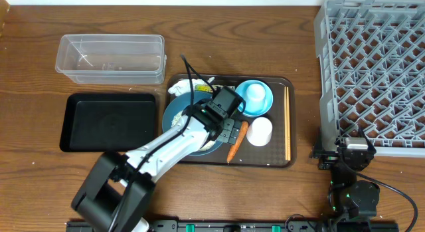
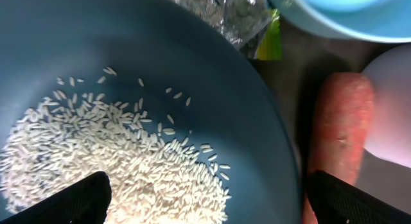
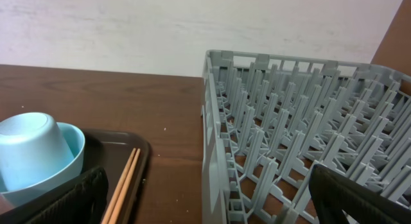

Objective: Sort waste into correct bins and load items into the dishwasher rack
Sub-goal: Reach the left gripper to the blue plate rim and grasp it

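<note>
Standing at the right of the surface (image 1: pixel 40 179), the grey dishwasher rack (image 1: pixel 372 72) has the right gripper (image 3: pixel 205 195) beside its near corner, fingers spread and holding nothing. Left of the dark brown serving tray (image 1: pixel 275 152) lie the clear tub (image 1: pixel 109 58) and the black tray (image 1: pixel 109 122).

The left gripper (image 2: pixel 209 195) hangs over the dark-blue bowl (image 2: pixel 212 89) at the serving tray's left end. Its fingers (image 2: pixel 83 201) are wide apart and grasp nothing, one above the inside of the bowl, the other outside the wall.

This looks like a rim grasp for tipping. Lower until the wall sits deep between the fingers, keeping the outer one off the carrot (image 2: pixel 340 128) just beside the bowl. Lift level, since the loose rice (image 2: pixel 115 166) would likely slide toward any low edge.
</note>
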`<act>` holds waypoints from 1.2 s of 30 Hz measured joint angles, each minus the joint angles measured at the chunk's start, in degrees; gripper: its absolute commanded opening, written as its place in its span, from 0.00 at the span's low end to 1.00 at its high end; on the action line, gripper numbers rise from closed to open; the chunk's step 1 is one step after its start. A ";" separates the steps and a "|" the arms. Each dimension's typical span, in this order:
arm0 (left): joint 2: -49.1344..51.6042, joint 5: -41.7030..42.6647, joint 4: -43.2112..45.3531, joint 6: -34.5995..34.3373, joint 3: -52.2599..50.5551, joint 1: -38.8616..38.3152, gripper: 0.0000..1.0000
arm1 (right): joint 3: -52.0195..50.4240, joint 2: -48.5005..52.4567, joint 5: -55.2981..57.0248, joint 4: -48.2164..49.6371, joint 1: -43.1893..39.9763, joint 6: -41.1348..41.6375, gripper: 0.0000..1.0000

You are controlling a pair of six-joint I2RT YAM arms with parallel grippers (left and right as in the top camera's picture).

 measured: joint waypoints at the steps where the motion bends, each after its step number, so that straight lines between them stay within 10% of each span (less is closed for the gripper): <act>1: 0.44 0.00 0.07 0.00 0.00 0.00 1.00 | 0.00 0.00 0.00 0.02 0.00 0.00 0.99; 22: 4.55 -3.39 1.88 -0.22 0.00 -2.67 0.75 | 0.00 0.00 0.00 0.00 0.00 0.00 0.99; 36: 4.55 -4.33 2.16 -0.39 0.00 -3.69 0.38 | 0.00 0.00 0.00 0.02 0.00 0.00 0.99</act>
